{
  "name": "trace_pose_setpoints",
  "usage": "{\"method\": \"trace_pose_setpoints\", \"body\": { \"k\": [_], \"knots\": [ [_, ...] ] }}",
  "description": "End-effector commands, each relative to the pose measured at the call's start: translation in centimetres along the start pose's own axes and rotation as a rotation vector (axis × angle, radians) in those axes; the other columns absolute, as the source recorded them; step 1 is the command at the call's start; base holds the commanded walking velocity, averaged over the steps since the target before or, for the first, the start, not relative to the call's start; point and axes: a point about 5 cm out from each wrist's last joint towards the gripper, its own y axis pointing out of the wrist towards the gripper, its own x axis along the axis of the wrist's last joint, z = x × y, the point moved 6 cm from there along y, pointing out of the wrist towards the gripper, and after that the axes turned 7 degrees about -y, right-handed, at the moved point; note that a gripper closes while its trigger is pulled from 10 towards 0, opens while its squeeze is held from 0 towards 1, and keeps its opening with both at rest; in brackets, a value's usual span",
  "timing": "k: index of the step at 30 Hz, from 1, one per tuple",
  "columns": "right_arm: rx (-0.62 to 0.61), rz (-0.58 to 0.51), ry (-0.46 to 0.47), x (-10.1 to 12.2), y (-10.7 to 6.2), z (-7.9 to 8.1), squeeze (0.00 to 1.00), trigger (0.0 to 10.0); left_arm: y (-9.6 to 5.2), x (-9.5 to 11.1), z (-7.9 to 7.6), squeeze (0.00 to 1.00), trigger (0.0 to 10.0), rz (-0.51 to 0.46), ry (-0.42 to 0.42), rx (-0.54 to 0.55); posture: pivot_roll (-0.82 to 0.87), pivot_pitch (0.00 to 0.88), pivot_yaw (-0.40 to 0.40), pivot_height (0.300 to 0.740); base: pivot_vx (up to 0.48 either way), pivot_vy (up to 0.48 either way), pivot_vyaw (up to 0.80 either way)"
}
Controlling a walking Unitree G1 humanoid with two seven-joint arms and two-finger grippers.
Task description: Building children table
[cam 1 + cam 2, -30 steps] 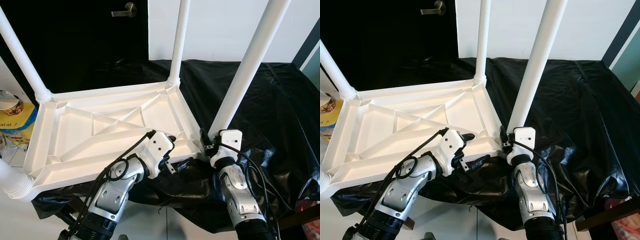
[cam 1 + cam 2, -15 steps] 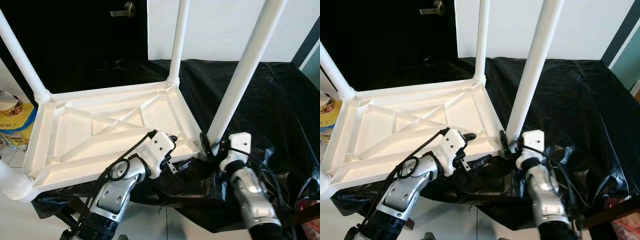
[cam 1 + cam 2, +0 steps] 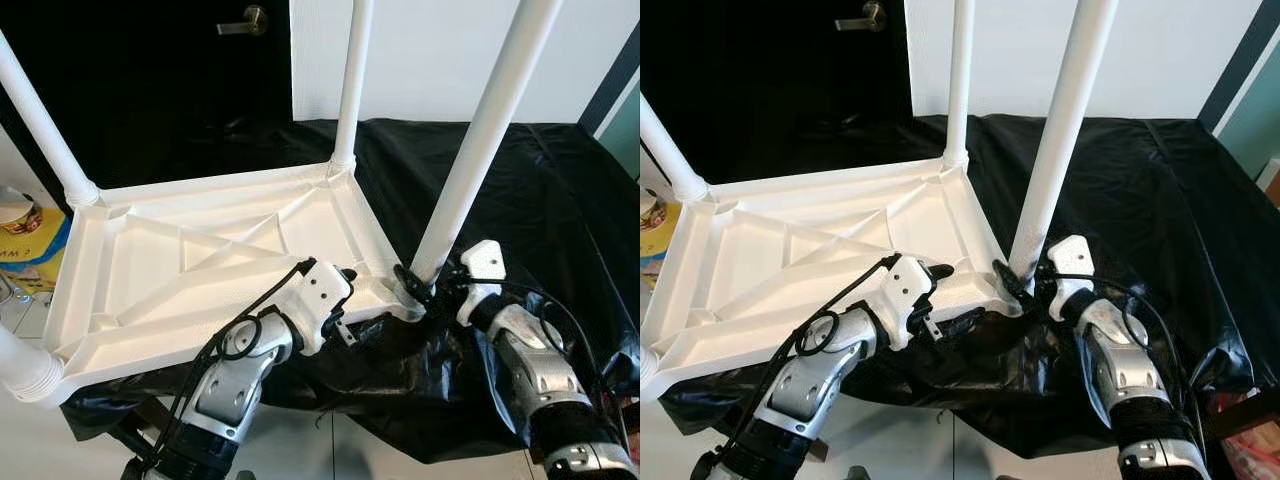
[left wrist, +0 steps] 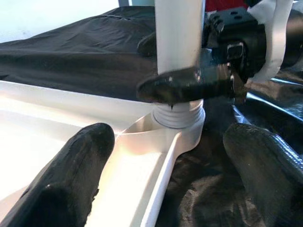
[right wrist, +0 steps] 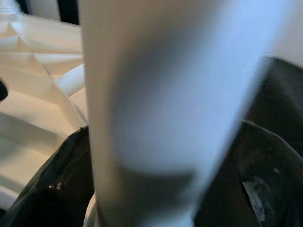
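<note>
A white children's table [image 3: 200, 270] lies upside down on a black cloth. Its near right leg [image 3: 480, 140] stands upright in the corner socket, with a threaded collar [image 4: 179, 116] showing at its base. My right gripper [image 3: 418, 288] is shut on the base of this leg, and in the right wrist view the leg [image 5: 142, 94] sits between the black fingers [image 5: 52, 189]. My left gripper [image 3: 358, 300] is open and straddles the table's near rim beside that corner. One of its fingers [image 4: 71, 175] lies over the tabletop's underside and the other hangs over the cloth.
Other legs stand at the far middle [image 3: 350, 90], the far left [image 3: 40, 120] and the near left corner [image 3: 25, 370]. The black cloth [image 3: 540, 200] spreads out to the right. A dark door with a handle [image 3: 245, 20] is behind. A cup and a yellow box [image 3: 25, 215] sit at the left.
My right arm has swung from below the leg's base round to its right side, with the fingers still at the base. The left gripper has stayed in place.
</note>
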Motion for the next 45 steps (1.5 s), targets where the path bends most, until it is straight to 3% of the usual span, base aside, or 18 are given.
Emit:
{"method": "trace_pose_setpoints", "body": {
  "k": [1,4,5,17,18,19,20,21,28,32,38,45],
  "knots": [
    [0.056,0.019,-0.004,-0.4,0.6,0.5,0.00,8.4,0.1,0.3,0.5,0.00,10.0,-0.010,0.002,0.059,-0.02,0.000,-0.055,0.740,0.000,0.000,0.00],
    [0.066,0.021,-0.004,-0.5,0.8,0.6,0.00,8.4,0.1,0.3,0.5,0.00,10.0,-0.011,0.002,0.060,-0.02,0.000,-0.055,0.740,0.000,0.000,0.00],
    [0.078,0.026,-0.001,-0.7,0.9,0.8,0.00,0.0,0.1,0.3,0.6,0.00,10.0,-0.012,0.002,0.063,-0.01,0.000,-0.060,0.740,0.000,0.000,0.00],
    [0.098,0.067,0.018,-2.1,0.6,1.0,0.00,0.0,0.1,0.5,0.8,0.00,10.0,-0.019,0.002,0.076,0.00,0.000,-0.064,0.740,0.000,0.000,0.00],
    [0.086,0.072,0.027,-2.3,0.5,0.9,0.00,2.4,0.1,0.6,0.7,0.00,10.0,-0.020,0.002,0.075,-0.01,0.000,-0.066,0.740,0.000,0.000,0.00],
    [0.086,0.072,0.027,-2.3,0.5,0.9,0.00,2.4,0.1,0.6,0.7,0.00,10.0,-0.020,0.002,0.075,-0.01,0.000,-0.066,0.740,0.000,0.000,0.00],
    [0.070,0.073,0.037,-2.4,0.4,0.7,0.00,8.3,0.1,0.6,0.7,0.00,10.0,-0.021,0.001,0.074,-0.01,0.000,-0.065,0.740,0.000,0.000,0.00],
    [0.046,0.071,0.054,-2.6,0.3,0.7,0.00,10.0,0.1,0.6,0.6,0.00,10.0,-0.022,0.000,0.072,-0.01,0.000,-0.065,0.740,0.000,0.000,0.00],
    [-0.001,0.064,0.084,-2.7,0.0,1.2,0.00,10.0,0.1,0.5,0.4,0.00,10.0,-0.020,-0.004,0.068,-0.02,0.000,-0.061,0.740,0.000,0.000,0.00],
    [-0.164,0.094,0.134,-3.3,-0.4,0.6,0.00,10.0,0.1,0.3,0.3,0.00,10.0,-0.016,-0.006,0.062,-0.02,0.000,-0.060,0.740,0.000,0.000,0.00],
    [-0.223,0.098,0.146,-3.2,-0.5,0.5,0.00,10.0,0.1,0.3,0.3,0.00,10.0,-0.015,-0.009,0.061,-0.03,0.000,-0.060,0.740,0.000,0.000,0.00],
    [-0.400,0.145,0.192,-3.7,-1.1,0.0,0.00,10.0,0.3,0.3,-0.1,0.00,10.0,-0.019,-0.018,0.054,-0.04,0.000,-0.063,0.740,0.000,0.000,0.00]
  ]
}}
